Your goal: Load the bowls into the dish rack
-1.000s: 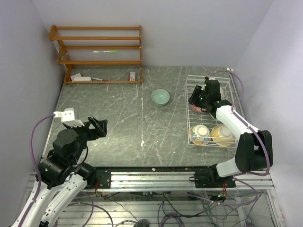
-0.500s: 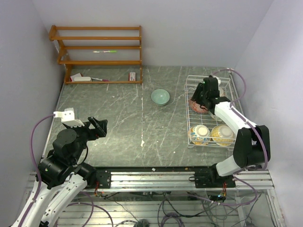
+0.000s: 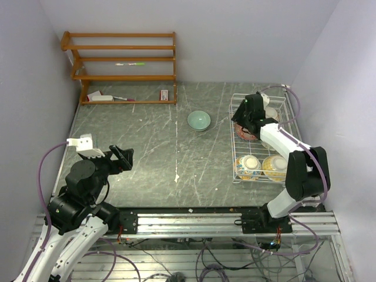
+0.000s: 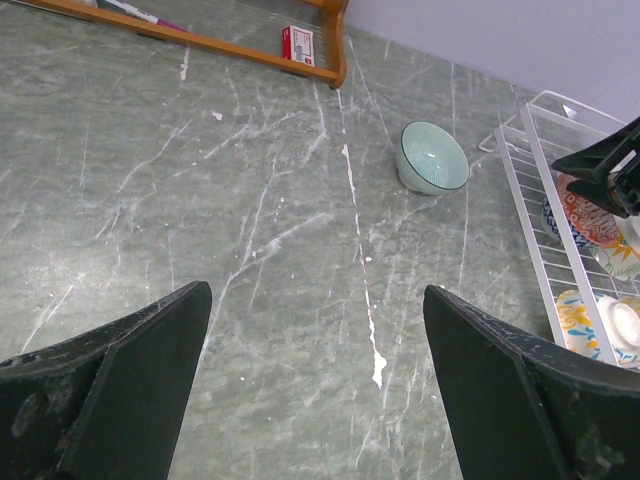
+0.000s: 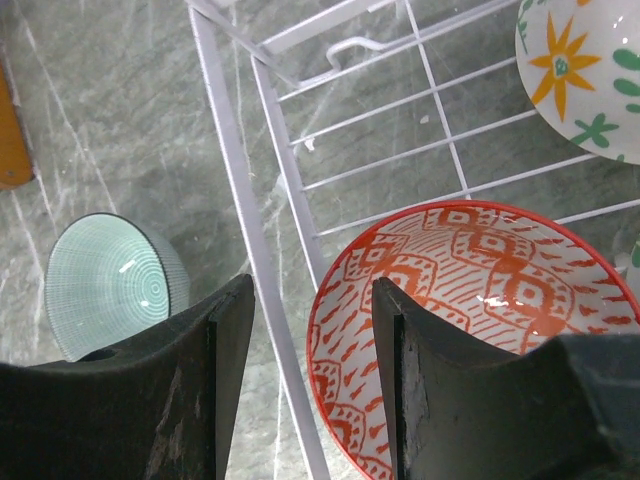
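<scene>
The red-patterned bowl (image 5: 470,320) is seated in the dish rack (image 5: 228,170) against its 9 o'clock wall, so room is kept for others. The right pincer (image 5: 312,310) is held just above it, jaws parted, nothing gripped. A pale green bowl (image 3: 198,120) lies on the tabletop (image 3: 135,147) at the rack's 9 o'clock. The left pincer (image 4: 315,300) is wide open and empty.

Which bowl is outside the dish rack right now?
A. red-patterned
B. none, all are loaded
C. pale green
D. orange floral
C: the pale green bowl sits on the table, left of the dish rack, while the red-patterned bowl lies inside the wire walls.
</scene>
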Controlling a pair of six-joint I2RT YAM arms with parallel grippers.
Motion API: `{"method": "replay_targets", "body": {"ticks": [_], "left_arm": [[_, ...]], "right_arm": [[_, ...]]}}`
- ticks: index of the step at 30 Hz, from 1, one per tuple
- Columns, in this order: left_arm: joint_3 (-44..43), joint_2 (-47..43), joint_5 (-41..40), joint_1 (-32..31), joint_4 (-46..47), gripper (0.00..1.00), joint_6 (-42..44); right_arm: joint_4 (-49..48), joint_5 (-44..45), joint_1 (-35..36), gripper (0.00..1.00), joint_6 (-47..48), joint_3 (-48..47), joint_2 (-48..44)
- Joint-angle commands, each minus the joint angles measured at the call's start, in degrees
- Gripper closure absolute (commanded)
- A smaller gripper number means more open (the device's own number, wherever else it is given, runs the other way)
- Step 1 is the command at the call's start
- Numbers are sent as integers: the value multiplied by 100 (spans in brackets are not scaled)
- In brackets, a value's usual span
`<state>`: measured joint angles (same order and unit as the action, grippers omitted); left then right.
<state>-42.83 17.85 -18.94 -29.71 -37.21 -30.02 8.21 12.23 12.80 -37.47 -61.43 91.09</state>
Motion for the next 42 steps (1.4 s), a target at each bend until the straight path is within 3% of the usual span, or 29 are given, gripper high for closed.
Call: {"method": "replay_targets", "body": {"ticks": [1,19,23,27,29,37,42], "left_arm": [[-124,-37,90,-34,80,2,30],[-129,-6,89,-33,74,2,34],[-137,25,81,-34,65,2,40],[-138,43,57,-34,65,2,31],[-138,43,42,-34,57,2,27],[-138,43,7,-30,47,2,14],[-138,52,9,-34,39,2,13]], "right_arm": [[-148,219,33,50,-163,-71,156],[-498,581,53,51,-234,26,667],[-497,693,53,60,-217,106,560],[-492,665,52,90,-192,158,353],[-467,627,56,100,-182,142,227],[-745,228,63,100,-262,360,-639],[-1394,21,57,100,-657,1096,-1383]]}}
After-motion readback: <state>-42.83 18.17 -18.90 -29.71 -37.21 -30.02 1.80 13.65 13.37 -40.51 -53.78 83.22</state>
